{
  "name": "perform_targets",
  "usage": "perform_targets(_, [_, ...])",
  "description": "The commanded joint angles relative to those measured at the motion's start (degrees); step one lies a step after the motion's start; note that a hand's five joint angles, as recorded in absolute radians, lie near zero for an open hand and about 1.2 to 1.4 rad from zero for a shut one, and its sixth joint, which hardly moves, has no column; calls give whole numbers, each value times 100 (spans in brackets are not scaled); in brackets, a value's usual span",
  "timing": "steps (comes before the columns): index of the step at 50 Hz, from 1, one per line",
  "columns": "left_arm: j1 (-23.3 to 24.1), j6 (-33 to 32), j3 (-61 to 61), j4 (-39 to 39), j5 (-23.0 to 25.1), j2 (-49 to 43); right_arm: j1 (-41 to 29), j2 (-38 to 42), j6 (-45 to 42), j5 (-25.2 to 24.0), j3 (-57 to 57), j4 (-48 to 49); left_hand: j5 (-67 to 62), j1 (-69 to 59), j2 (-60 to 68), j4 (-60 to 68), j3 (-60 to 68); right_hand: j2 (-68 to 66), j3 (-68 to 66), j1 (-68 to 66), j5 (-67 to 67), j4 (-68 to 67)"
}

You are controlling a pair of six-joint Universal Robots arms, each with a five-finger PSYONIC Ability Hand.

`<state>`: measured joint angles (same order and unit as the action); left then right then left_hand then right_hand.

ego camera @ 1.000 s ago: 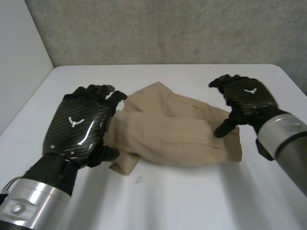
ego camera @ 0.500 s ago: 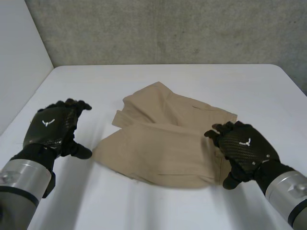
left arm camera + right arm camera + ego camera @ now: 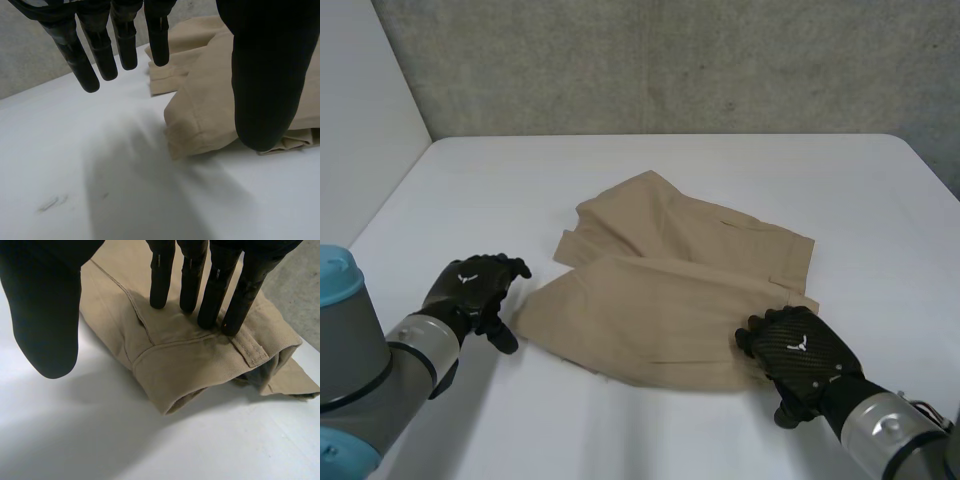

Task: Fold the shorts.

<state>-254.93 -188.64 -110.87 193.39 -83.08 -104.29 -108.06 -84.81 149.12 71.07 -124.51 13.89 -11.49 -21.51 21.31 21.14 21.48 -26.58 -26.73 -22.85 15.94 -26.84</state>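
The tan shorts [image 3: 670, 280] lie folded in the middle of the white table [image 3: 650, 165], one layer over the other. My left hand [image 3: 470, 290] hovers low just beside the shorts' near left corner, apart from the cloth. In the left wrist view its fingers [image 3: 82, 55] hang straight and its thumb [image 3: 265, 75] stands over the folded hem of the shorts [image 3: 200, 120]. My right hand [image 3: 795, 350] rests on the near right corner. In the right wrist view its fingertips [image 3: 212, 295] touch the waistband of the shorts [image 3: 175, 360], with the thumb [image 3: 45, 315] spread over bare table.
A grey concrete wall [image 3: 670, 60] stands behind the table's far edge. A pale wall [image 3: 360, 120] runs along the left side. The table's right edge [image 3: 930, 170] lies well away from the right arm.
Both hands have come down and back toward the near edge. The left hand left the shorts' left side; the right moved from the far right edge to the near right corner. The shorts lie flatter.
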Motion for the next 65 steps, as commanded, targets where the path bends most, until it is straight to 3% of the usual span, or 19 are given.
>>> perform_targets(1, [-127, 12, 171, 50, 187, -241, -13, 632, -217, 399, 225, 632, -420, -418, 438, 455, 421, -520, -505, -893, 584, -494])
perform_targets(16, [-39, 12, 127, 50, 336, -259, -13, 1335, -270, 847, 717, 1151, -471, -468, 488, 505, 471, -2000, -1985, -2373, 2065, -1974])
perform_targets(33, [470, 29, -321, -12, 240, 233, 5, 1441, -243, 856, 858, 1230, -824, -821, 841, 858, 824, -2018, -2002, -2390, 2082, -1991])
perform_targets(48, [638, 12, -14, 208, 3, -276, -22, 1406, -173, 882, 832, 1204, -1362, -1359, 1379, 1396, 1362, -2051, -2035, -2424, 2115, -2024])
perform_targets(55, [813, 3, 215, 445, -244, -715, 5, 1388, -147, 891, 832, 1169, -2840, -2837, 2857, 2874, 2840, -2051, -2036, -2424, 2116, -2025])
perform_targets(59, [875, 21, 338, 463, -244, -777, 31, 1362, -138, 918, 823, 1142, -5595, -5593, 5612, 5629, 5595, -2035, -2019, -2407, 2099, -2008])
perform_targets(65, [1190, 91, 654, 445, -279, -742, 75, 1125, 169, 918, 823, 923, -5851, -5849, 5869, 5886, 5852, -1900, -1884, -2273, 1964, -1873])
